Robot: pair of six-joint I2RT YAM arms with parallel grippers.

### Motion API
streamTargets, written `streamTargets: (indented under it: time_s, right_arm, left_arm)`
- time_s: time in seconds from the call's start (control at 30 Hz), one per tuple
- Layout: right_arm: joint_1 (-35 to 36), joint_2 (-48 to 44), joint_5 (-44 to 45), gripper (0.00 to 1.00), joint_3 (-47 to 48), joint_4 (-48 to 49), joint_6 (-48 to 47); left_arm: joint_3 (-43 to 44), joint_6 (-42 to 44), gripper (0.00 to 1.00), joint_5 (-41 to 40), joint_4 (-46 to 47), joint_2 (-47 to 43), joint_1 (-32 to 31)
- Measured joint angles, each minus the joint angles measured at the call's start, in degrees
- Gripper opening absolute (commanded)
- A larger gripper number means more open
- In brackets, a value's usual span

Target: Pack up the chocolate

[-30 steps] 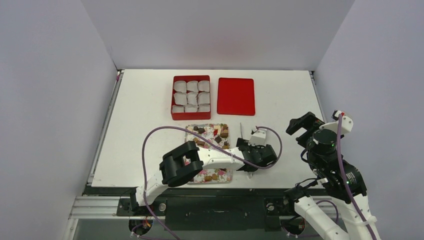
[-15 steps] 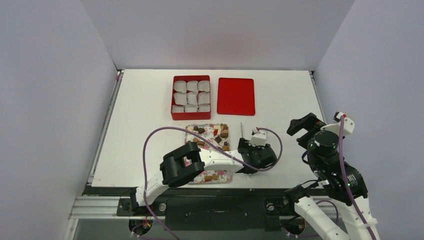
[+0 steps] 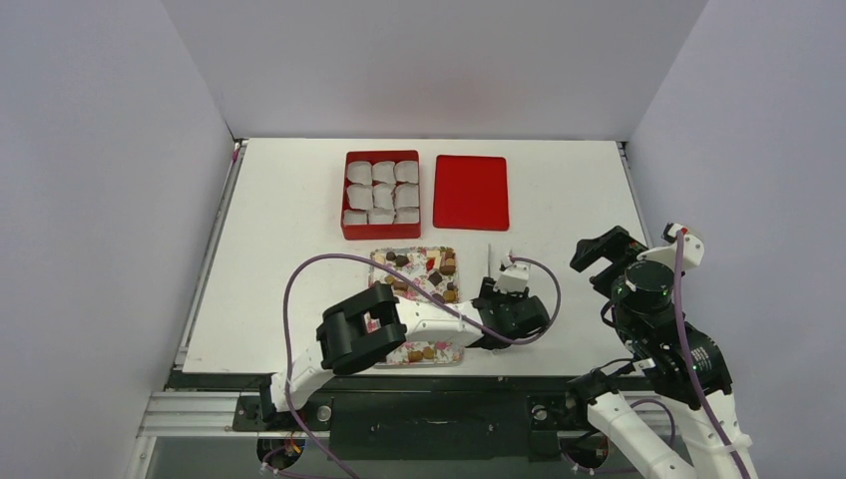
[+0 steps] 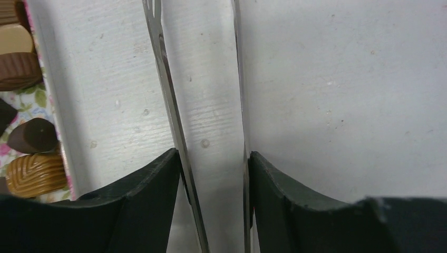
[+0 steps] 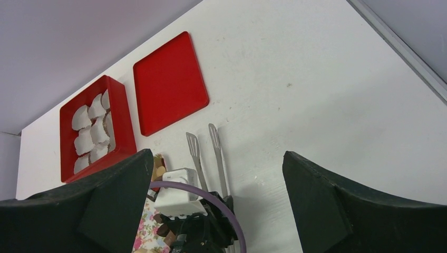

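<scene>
Chocolate (image 3: 439, 267) pieces, dark and light brown, lie on a floral tray (image 3: 384, 256); a few show at the left edge of the left wrist view (image 4: 31, 134). A pair of metal tongs (image 3: 488, 257) lies on the table just right of the tray. My left gripper (image 3: 494, 294) sits low over the tongs' rear half. In the left wrist view each black finger of the left gripper (image 4: 213, 158) presses on one of the tong arms (image 4: 168, 100). My right gripper (image 3: 599, 251) hovers open at the right, with nothing between its fingers (image 5: 121, 195).
A red box (image 3: 345, 195) holding white paper cups stands at the back, with its flat red lid (image 3: 471, 192) beside it on the right. The left arm's purple cable (image 3: 299, 274) loops over the table left of the tray.
The left jaws have narrowed from wide open until they touch both tong arms. The tongs' tip has shifted slightly to the right. The right arm has barely moved.
</scene>
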Motion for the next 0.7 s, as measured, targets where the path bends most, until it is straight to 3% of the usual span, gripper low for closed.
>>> streamTargets:
  time_s: [0.43,0.7]
  right_arm:
    - [0.0,0.8,0.3,0.89,0.2,0.0,-0.1]
    - [0.0,10.0,-0.8,0.92,4.2,0.7,-1.1]
  left_arm:
    - [-4.2,5.7,0.40,0.2,-3.2,-16.7,0.1]
    - [-5.3,6.4,0.41,2.1,-9.3,-27.7,4.0]
